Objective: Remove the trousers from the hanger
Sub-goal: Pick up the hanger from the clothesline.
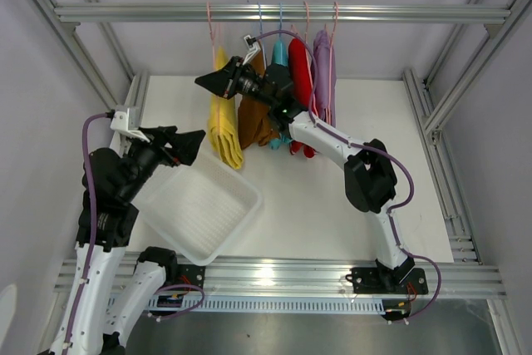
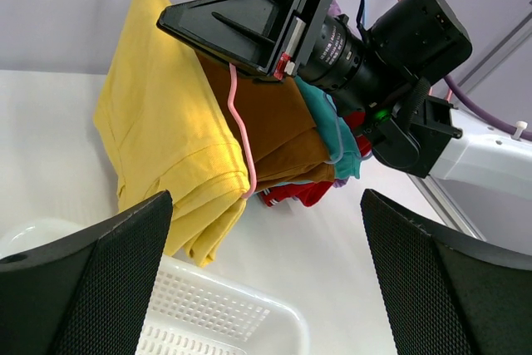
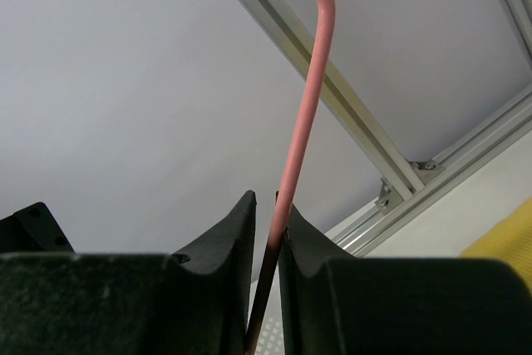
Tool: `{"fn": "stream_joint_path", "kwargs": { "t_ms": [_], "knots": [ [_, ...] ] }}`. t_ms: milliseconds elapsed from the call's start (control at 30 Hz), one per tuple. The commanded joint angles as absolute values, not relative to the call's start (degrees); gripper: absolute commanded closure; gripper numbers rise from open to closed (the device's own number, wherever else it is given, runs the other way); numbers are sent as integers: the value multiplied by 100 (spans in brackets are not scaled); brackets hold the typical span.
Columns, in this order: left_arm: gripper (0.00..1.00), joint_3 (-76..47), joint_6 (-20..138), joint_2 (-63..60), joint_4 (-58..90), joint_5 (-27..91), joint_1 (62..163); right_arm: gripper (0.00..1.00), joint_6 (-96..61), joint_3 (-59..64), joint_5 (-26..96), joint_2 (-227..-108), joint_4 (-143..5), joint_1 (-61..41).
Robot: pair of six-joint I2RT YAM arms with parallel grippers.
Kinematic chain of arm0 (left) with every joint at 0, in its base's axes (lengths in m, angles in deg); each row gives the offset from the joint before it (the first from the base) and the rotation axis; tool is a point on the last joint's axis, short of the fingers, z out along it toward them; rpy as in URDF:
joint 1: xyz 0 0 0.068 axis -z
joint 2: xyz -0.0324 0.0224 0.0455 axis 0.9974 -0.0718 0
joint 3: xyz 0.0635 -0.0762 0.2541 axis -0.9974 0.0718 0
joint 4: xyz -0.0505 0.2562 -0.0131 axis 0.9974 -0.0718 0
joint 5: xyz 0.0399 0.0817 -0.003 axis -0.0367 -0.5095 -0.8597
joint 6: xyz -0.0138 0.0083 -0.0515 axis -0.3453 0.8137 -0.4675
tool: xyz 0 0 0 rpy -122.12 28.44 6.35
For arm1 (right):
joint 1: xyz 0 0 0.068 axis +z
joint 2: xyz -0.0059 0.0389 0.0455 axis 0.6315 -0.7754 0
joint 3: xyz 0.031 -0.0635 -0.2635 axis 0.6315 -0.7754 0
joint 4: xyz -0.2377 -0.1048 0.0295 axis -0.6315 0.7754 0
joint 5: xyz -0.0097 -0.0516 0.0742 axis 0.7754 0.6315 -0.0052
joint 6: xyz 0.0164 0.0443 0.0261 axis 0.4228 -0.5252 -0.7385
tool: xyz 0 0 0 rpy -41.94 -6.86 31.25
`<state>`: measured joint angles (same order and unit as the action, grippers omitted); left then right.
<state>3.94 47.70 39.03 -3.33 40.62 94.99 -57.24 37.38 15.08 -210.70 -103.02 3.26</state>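
rail (image 1: 283, 12): alu bar across the back of the frame; five hangers hooked on it, side by side.
yellow trousers (image 1: 226, 135): leftmost on the rail, folded over the pink hanger (image 3: 312, 89), hem hanging just above the table (image 1: 332, 214). Not off yet.
brown trousers (image 1: 256, 118): next to yellow, touching it; partly behind R arm.
teal trousers (image 1: 279, 54): third along, mostly hidden by R arm.
red trousers (image 1: 301, 72): fourth, on its hanger.
lilac trousers (image 1: 322, 64): rightmost, hanging beside red.
right gripper (image 3: 266, 205): raised at rail side, just left of yellow's top. Jaws drawn in on the pink hanger wire; wire runs up betw. both fingers (image 3: 224, 239) to the hook. Pinching it.
left gripper (image 1: 195, 143): raised, over the far corner of the tray, pointing at yellow's lower half, near but not touching. Jaws spread wide, nothing betw. them.
tray (image 1: 199, 205): white perforated basket on the table, front-left, below and just beside yellow's hem.
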Motion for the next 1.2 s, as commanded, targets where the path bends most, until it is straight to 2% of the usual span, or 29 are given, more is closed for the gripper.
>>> {"fn": "stream_joint_path", "kwargs": {
  "t_ms": [0, 333, 800, 900, 1167],
  "knots": [
    [1, 413, 4652, 3940, -218, 4169, 9529, 100, -5609, 4037, 1453, -20931, -10973, 321],
    [0, 422, 4652, 3932, -210, 4178, 9529, 100, -5487, 4213, 1620, -20790, -11000, 347],
    [1, 430, 4599, 3896, -192, 4266, 9529, 100, -5152, 5531, 1813, -20922, -10314, 259],
    [1, 439, 4608, 3896, -192, 4266, 9529, 100, -5170, 5479, 1805, -20834, -10323, 224],
    [1, 439, 4625, 3861, -174, 4265, 9529, 100, -5038, 4303, 1901, -20114, -10446, 119]
  ]
}}
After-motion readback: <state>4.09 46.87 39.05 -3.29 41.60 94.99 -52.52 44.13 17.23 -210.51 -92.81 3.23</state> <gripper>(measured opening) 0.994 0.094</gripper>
